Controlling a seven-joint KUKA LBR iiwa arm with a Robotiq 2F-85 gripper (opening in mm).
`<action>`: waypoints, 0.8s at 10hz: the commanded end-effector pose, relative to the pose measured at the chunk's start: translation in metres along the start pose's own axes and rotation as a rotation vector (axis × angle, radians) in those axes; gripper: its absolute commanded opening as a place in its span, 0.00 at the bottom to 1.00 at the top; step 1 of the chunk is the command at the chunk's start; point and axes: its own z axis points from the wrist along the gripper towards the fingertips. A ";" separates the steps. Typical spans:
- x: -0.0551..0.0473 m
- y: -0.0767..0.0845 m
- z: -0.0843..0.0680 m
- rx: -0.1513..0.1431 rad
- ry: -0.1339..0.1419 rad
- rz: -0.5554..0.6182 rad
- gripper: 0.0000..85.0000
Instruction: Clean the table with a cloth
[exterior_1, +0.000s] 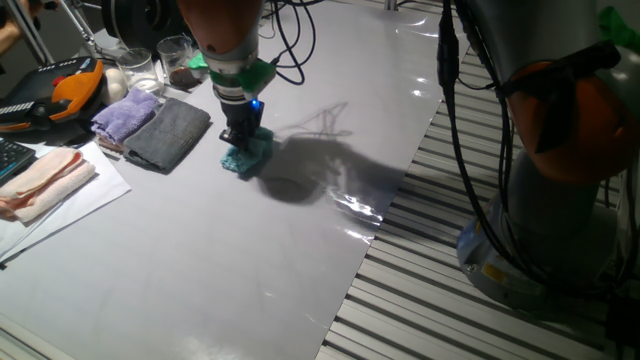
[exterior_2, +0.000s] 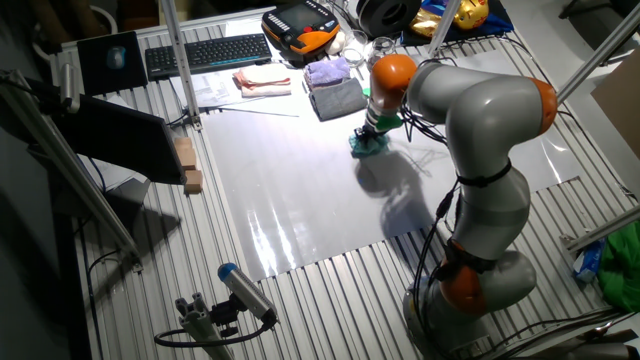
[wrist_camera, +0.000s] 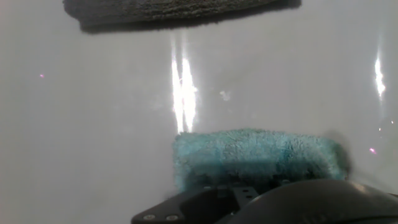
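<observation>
Claw (exterior_1: 241, 137) pinned down on the teal cloth (exterior_1: 247, 152) on the table (exterior_1: 250, 260); grip I can't tell (fingers hidden). Risk I see: wiping leftward snags the grey cloth (exterior_1: 168, 133) nearby.

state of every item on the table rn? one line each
teal cloth: bunched, on the table under the hand
hand: down on the teal cloth; open or shut can't be told
table: glossy, bare in the middle
dark grey cloth: folded flat, apart from the teal cloth
lilac cloth: folded, touching the dark grey cloth
pink cloth: folded, lying on paper
</observation>
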 end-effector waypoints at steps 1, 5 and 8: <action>-0.001 0.001 0.001 -0.004 -0.002 0.001 0.00; -0.003 0.003 -0.001 0.002 -0.004 -0.003 0.00; -0.003 0.006 -0.001 -0.005 -0.005 -0.009 0.00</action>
